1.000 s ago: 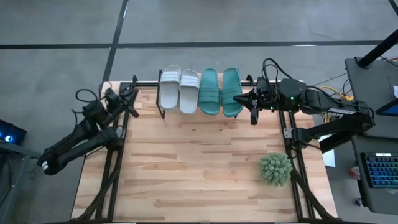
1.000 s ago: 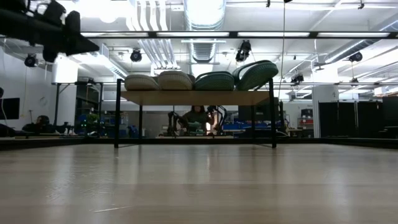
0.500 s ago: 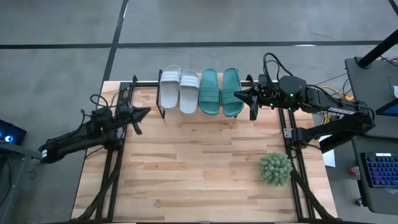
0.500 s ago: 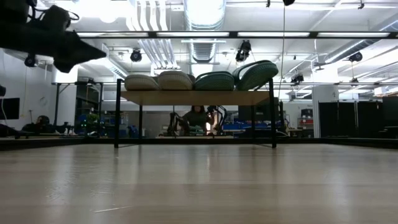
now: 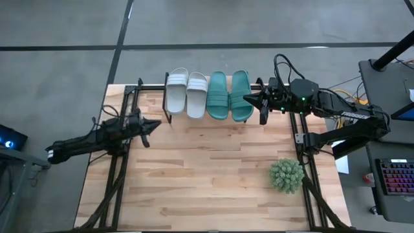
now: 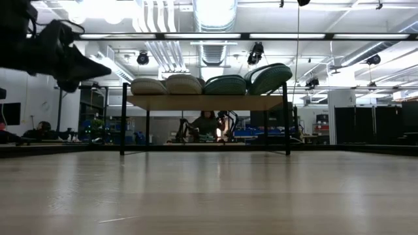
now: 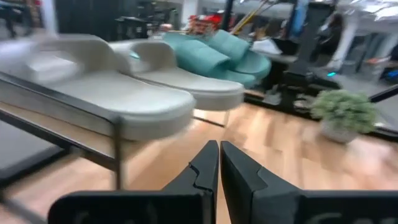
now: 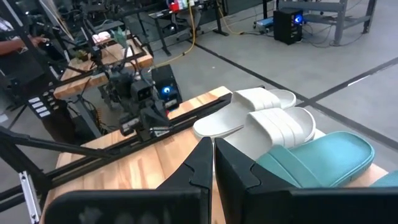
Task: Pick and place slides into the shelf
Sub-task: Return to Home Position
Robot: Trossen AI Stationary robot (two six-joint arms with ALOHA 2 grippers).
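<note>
1. While all four slides [image 5: 197,96] lie side by side on the shelf [image 6: 206,102] at the far edge of the table [image 5: 207,175], the left gripper [image 5: 157,123] hangs near the shelf's left end, apart from them, clenched on nothing.
2. The right gripper [image 5: 247,102] sits just beside the outermost teal slide [image 5: 240,96], likewise clenched empty; contact cannot be made out.
3. From above, the slides hide the shelf top.
4. Two are pale grey-white, two teal, with wide ribbed straps.

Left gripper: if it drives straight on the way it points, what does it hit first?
Probably the nearer grey slide at the front corner of the shelf. The left gripper aims along that front edge, so it might just pass over the table; depth is unclear.
</note>
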